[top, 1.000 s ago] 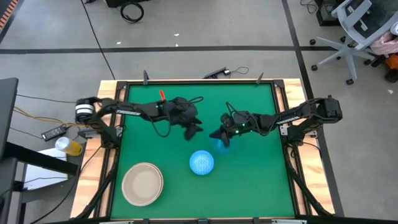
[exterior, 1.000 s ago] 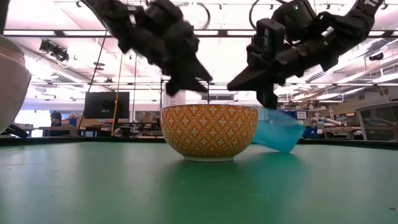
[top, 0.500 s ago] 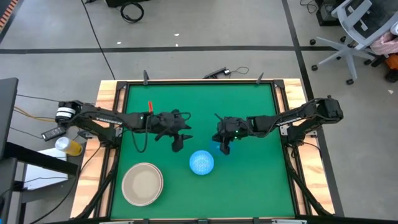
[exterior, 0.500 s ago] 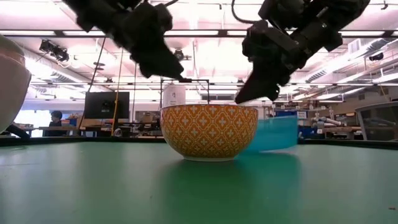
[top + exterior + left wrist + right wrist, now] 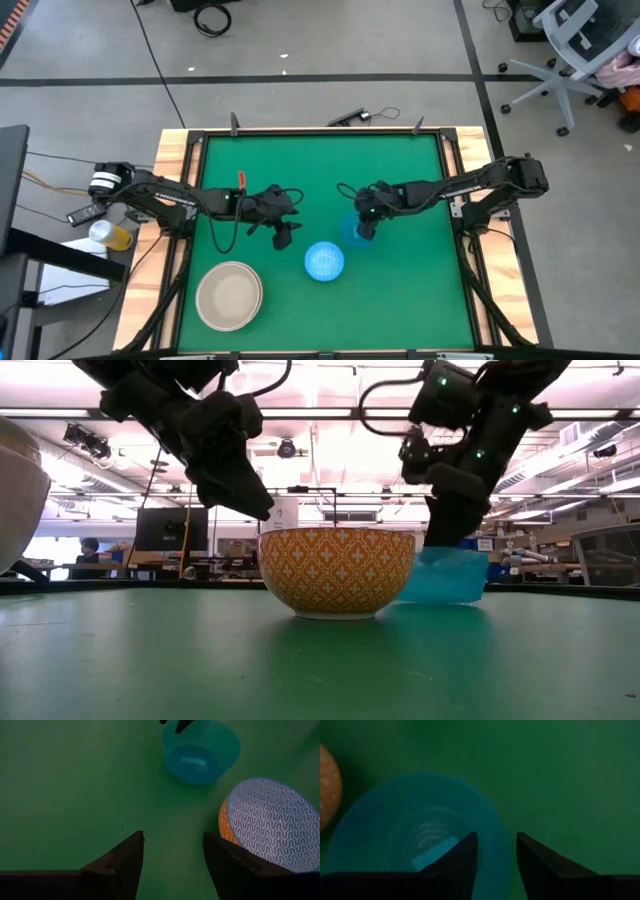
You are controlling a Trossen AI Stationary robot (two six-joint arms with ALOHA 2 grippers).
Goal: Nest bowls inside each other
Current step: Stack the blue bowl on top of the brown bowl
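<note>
A plain blue bowl (image 5: 350, 232) stands upright on the green table, right of centre. My right gripper (image 5: 497, 851) points steeply down over it and is open. One finger is over the bowl's inside and one is outside its rim (image 5: 504, 845), with a gap showing on each side. An orange patterned bowl with a blue wavy pattern (image 5: 324, 261) on its inside sits near the table's middle. My left gripper (image 5: 172, 851) hangs open left of these bowls, above the table, with nothing between its fingers. A cream bowl (image 5: 229, 295) rests at the near left.
The table has a raised wooden frame (image 5: 178, 250) around the green mat. Bare mat lies behind the arms toward the far edge (image 5: 320, 160) and at the near right (image 5: 410, 300). The cream bowl's side (image 5: 15, 490) fills the left edge of the low view.
My right gripper has tipped from nearly level to steeply down. The plain blue bowl, which it held tilted with one side lifted, now stands flat on the table. My left gripper has drawn back toward the table's left and near edges, away from the bowls.
</note>
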